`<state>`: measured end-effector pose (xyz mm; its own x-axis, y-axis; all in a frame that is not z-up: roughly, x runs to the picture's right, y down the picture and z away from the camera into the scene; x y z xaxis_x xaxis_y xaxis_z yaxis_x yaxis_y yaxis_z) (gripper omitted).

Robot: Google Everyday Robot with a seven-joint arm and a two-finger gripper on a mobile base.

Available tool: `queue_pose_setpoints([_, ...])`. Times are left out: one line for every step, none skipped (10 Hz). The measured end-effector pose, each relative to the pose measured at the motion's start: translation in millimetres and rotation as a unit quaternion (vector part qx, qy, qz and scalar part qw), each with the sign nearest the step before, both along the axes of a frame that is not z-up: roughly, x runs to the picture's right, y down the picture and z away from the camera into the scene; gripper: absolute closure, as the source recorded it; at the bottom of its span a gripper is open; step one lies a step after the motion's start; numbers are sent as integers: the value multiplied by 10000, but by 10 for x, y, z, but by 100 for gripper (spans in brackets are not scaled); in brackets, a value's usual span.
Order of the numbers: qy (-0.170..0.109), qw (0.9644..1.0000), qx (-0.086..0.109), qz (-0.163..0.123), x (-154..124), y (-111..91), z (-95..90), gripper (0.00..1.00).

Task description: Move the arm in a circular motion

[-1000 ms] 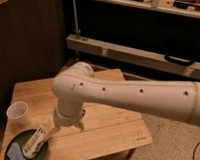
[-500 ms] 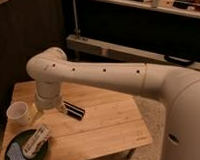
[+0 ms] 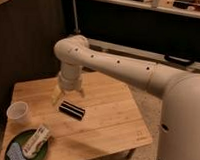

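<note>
I have the large glossy white tubular arm [image 3: 114,65] reaching in from the right, with its rounded wrist joint over the far left part of the light wooden table [image 3: 112,120]. The beige-tipped two-finger gripper [image 3: 69,94] hangs just below that joint. Its fingers [image 3: 57,96] are spread and hold nothing, and it hovers just behind the small black rectangular block [image 3: 72,110] without touching it.

A second ago the wrist sat near the front edge above the dark green plate [image 3: 20,137]. Half a second ago it had swung left towards the white paper cup [image 3: 18,112]. Now it is farther back and nearer the centre.

To me that reads as a curved sweep, so I judge the circle is under way but not yet closed. The block, cup and plate lie where they were.
</note>
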<state>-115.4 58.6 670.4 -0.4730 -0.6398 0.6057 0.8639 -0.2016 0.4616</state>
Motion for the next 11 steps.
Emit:
queue_pose_setpoints([169,9998,18,52,190,-106,103,20])
queue_pose_setpoints([431,9990,12,116,433,-195,219,20])
queue_pose_setpoints([740,9971,-25,191,711,-246,321,20])
queue_pose_setpoints([1024,9943,-83,286,959,-249,392,20])
queue_pose_setpoints([1344,9899,-146,418,1270,-227,450,20])
queue_pose_setpoints([1510,9871,-186,502,1474,-213,488,20])
queue_pose_setpoints([1629,9848,-221,565,1608,-201,511,20])
queue_pose_setpoints([1730,9826,-242,625,1701,-165,488,20])
queue_pose_setpoints([1807,9808,-245,686,1791,-128,438,20])
queue_pose_setpoints([1855,9795,-243,743,1864,-94,397,20])
queue_pose_setpoints([1898,9784,-248,784,1937,-39,324,20])
